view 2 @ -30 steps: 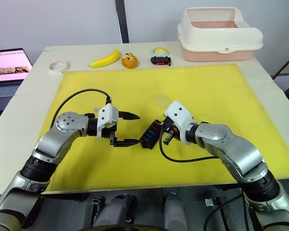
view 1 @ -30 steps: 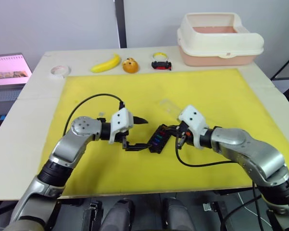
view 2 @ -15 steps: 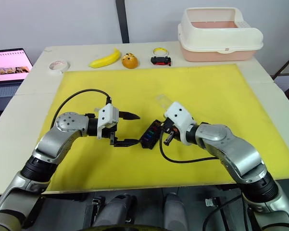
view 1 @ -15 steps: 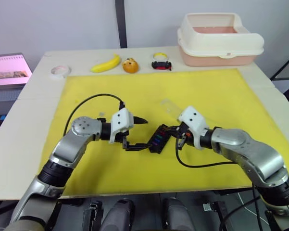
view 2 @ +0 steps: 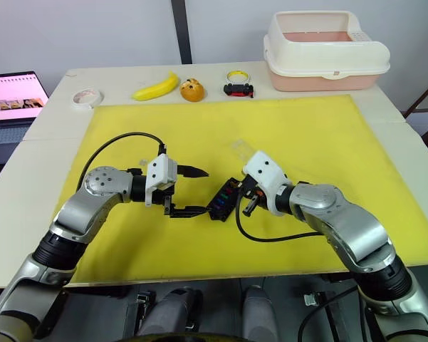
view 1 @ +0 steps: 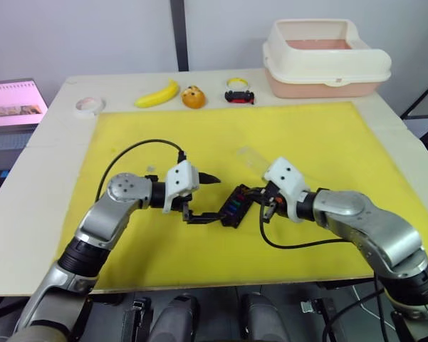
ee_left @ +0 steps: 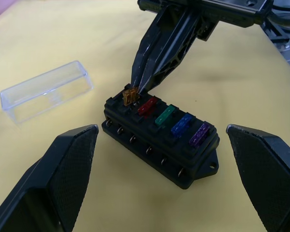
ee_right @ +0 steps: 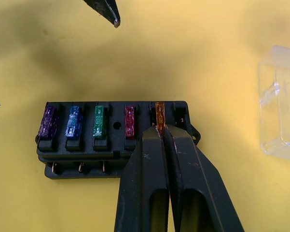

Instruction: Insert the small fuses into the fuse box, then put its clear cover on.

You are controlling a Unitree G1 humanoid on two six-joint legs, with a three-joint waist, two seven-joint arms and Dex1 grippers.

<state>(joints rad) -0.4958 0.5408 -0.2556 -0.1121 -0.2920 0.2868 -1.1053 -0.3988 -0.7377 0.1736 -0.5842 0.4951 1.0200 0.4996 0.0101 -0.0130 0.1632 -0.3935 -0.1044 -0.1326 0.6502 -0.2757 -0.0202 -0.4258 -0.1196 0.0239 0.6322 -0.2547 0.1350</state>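
From the head views the fuse box (view 2: 223,199) is a small dark block on the yellow mat (view 2: 342,135), and its fuses are too tiny there to tell apart. The right gripper (view 2: 243,195) sits right against it and hides its far end.

The wrist views show much more. In the right wrist view the box holds a row of fuses: a purple fuse (ee_right: 48,123), a blue fuse (ee_right: 74,122), a green fuse (ee_right: 99,122) and a red fuse (ee_right: 130,122). At the end of the row stands an orange fuse (ee_right: 159,112). The right gripper's two fingers (ee_right: 149,164) are pressed almost together and pinch this orange fuse from both sides. It looks part way down in its slot, but the fingers cover its lower half, so that is hard to be sure of.

The left wrist view sees the same pinch from the other side, with the orange fuse sticking up higher than the others. It also shows the metal pins along the side of the box.

The left gripper (view 2: 192,191) is spread wide, holding nothing. One finger points above the mat and the other reaches low toward the near end of the box.

The clear cover (ee_left: 46,91) lies on the mat just beside the box, open side down. In the head views it is only a faint shine. It is cut off at the edge of the right wrist view.

At the back of the table (view 2: 57,121) are a banana (view 2: 156,87), a white tape roll (view 2: 86,97), a toy car (view 2: 238,88) and a big tub (view 2: 326,50).
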